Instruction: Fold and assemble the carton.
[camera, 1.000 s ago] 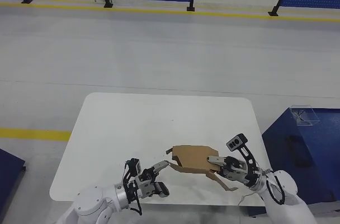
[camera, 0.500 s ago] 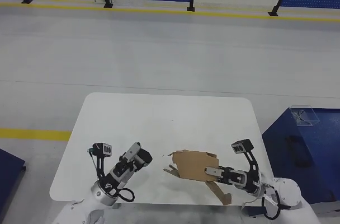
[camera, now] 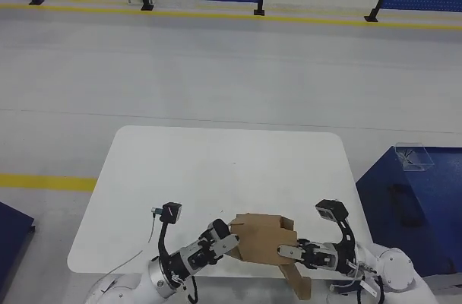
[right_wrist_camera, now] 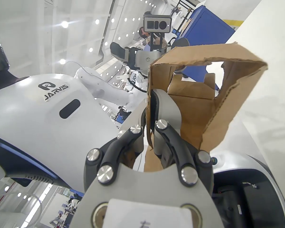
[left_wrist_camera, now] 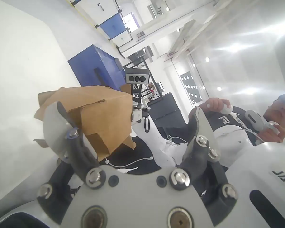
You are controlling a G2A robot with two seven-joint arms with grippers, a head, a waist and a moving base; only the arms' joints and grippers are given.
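A brown cardboard carton (camera: 260, 237), partly opened into a tube with loose flaps, is held in the air above the near edge of the white table (camera: 216, 171). One flap (camera: 300, 283) hangs past the edge. My right gripper (camera: 286, 251) is shut on one wall of the carton (right_wrist_camera: 199, 110), which is pinched between its fingers (right_wrist_camera: 167, 110) in the right wrist view (right_wrist_camera: 149, 103). My left gripper (camera: 229, 242) is open at the carton's opposite end. In the left wrist view one finger (left_wrist_camera: 53, 119) lies against the carton (left_wrist_camera: 102, 115); the other finger (left_wrist_camera: 200, 126) stands apart in the air.
A blue cabinet (camera: 413, 205) stands just right of the table, and a dark blue bin (camera: 3, 228) is at the left. The far and middle parts of the tabletop are bare. Both arms work at the table's front edge.
The carton has shifted toward the near table edge in the right gripper. The left arm swung away to the left, then came back against the carton's left end.
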